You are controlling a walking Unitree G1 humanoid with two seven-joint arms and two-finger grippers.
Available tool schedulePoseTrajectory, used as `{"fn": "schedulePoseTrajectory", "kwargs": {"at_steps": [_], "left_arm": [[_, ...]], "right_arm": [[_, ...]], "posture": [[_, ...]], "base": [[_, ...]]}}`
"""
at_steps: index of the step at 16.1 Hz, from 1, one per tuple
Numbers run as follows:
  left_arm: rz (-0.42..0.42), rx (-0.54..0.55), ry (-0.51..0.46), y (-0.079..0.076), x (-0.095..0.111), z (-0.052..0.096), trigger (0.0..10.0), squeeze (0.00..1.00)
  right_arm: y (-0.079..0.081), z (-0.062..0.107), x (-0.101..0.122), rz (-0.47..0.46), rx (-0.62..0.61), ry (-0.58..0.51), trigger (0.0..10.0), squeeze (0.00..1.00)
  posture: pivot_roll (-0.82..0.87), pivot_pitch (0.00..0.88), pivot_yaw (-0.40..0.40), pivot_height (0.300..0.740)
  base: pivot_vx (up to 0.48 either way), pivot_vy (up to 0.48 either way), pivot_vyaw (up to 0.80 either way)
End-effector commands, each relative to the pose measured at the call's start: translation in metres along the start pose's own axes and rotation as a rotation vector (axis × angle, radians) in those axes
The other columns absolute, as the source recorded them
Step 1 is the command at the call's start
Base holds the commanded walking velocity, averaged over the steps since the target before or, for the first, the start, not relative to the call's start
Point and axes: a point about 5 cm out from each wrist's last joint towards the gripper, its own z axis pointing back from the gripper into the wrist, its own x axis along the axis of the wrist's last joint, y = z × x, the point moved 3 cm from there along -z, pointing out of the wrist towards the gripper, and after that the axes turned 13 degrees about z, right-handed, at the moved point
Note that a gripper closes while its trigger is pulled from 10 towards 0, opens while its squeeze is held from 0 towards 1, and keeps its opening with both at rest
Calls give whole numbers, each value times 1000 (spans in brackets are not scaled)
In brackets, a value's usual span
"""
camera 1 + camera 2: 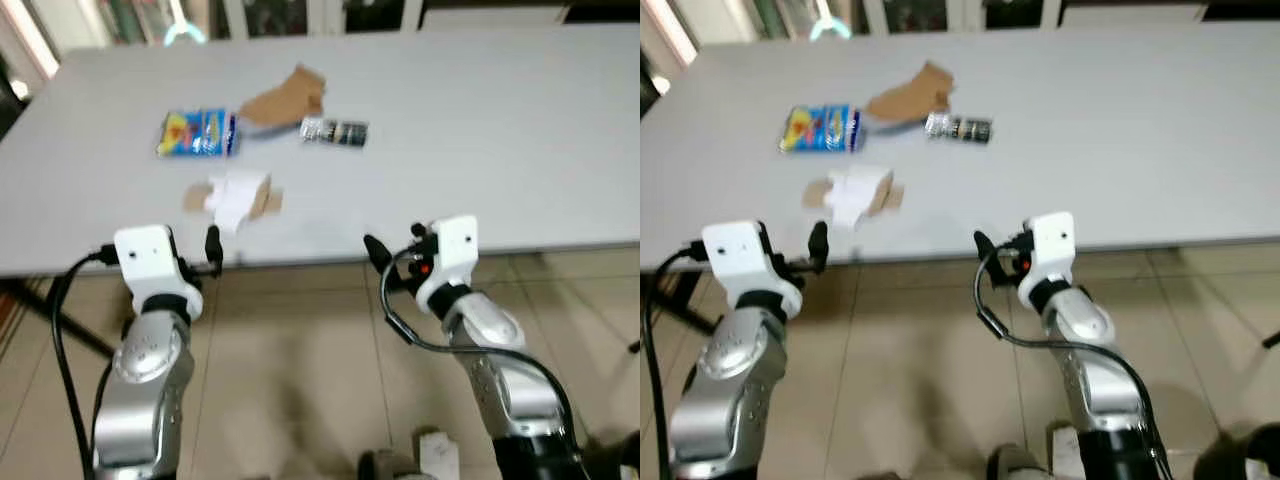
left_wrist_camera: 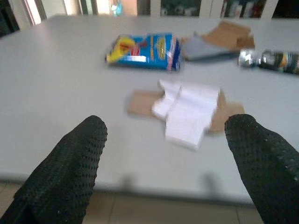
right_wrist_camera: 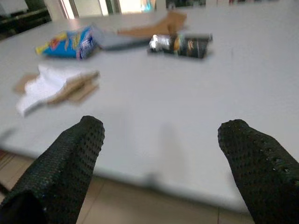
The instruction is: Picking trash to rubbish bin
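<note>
Trash lies on a white table (image 1: 480,130): a blue snack packet (image 1: 198,133), a brown cardboard scrap (image 1: 285,97), a silver and dark wrapper (image 1: 335,132), and a white paper on brown card (image 1: 235,197) nearest the front edge. My left gripper (image 1: 213,245) hangs open at the table's front edge, just short of the white paper (image 2: 187,109). My right gripper (image 1: 378,252) is also open at the front edge, further right, with the wrapper (image 3: 180,44) well beyond it. Both hold nothing.
Beige tiled floor (image 1: 300,370) lies under the table's front edge. A dark table leg (image 1: 60,325) runs down at the left. Shelves and cabinets (image 1: 300,15) stand behind the table's far side. The table's right half is bare.
</note>
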Motion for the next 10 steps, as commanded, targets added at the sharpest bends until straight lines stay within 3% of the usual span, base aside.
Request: {"fn": "schedulePoseTrajectory", "kwargs": {"at_steps": [1, 5, 10], "left_arm": [[-16, 42, -2, 12, 2, 2, 10000, 0], [-13, 51, 1, 13, 1, 2, 10000, 0], [-9, 51, 12, 11, -2, 2, 10000, 0]], "right_arm": [[12, -3, 10, -6, 34, -36, 10000, 0], [11, -3, 9, -6, 37, -34, 10000, 0], [13, -2, 10, -7, 46, -35, 10000, 0]], "posture": [[-60, 148, 51, 740], [-60, 148, 51, 740], [-61, 152, 51, 740]], "base": [[401, 262, 0], [394, 272, 0], [0, 0, 0]]}}
